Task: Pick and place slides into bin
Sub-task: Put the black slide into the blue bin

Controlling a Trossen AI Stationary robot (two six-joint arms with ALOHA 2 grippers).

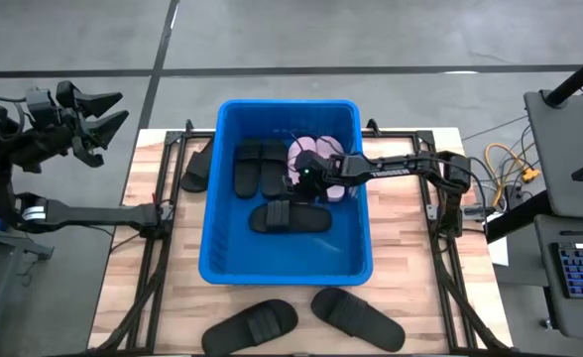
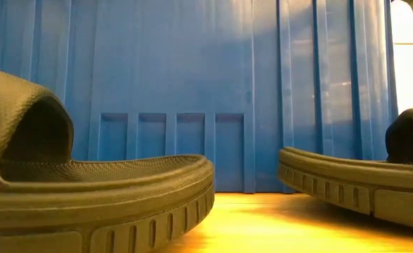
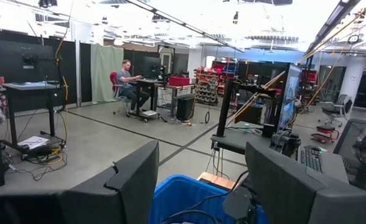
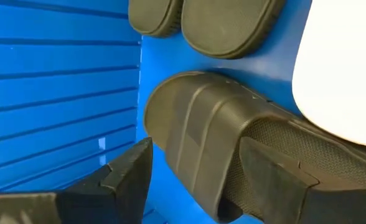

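Two black slides (image 1: 301, 318) lie on the wooden table (image 1: 420, 297) outside the blue bin (image 1: 227, 263), well apart from both grippers; the low view shows their soles close up against the bin's ribbed outer wall. Another black slide (image 1: 196, 169) sits beside the bin's outer wall on the left arm's side. Inside the bin, two black slides (image 1: 260, 167) lie side by side, one black slide (image 1: 290, 217) lies crosswise on the floor, and a pair of pale pink slides (image 1: 323, 157) rests near the far wall.

Reaching over the bin's rim, the right gripper (image 1: 306, 177) hangs low over the bin floor beside the pink slides. Its fingers (image 4: 124, 171) stand wide apart and hold nothing; in the right wrist view the ribbed strap of a black slide (image 4: 198, 134) lies just ahead of them and partly between them, with a pale pink slide (image 4: 345, 68) beside it and two more black soles farther on.

Off the table, the left gripper (image 1: 103, 114) is raised clear of the bin, its fingers (image 3: 127, 180) spread and empty, with a person seated at a desk (image 3: 130, 84) far beyond them.
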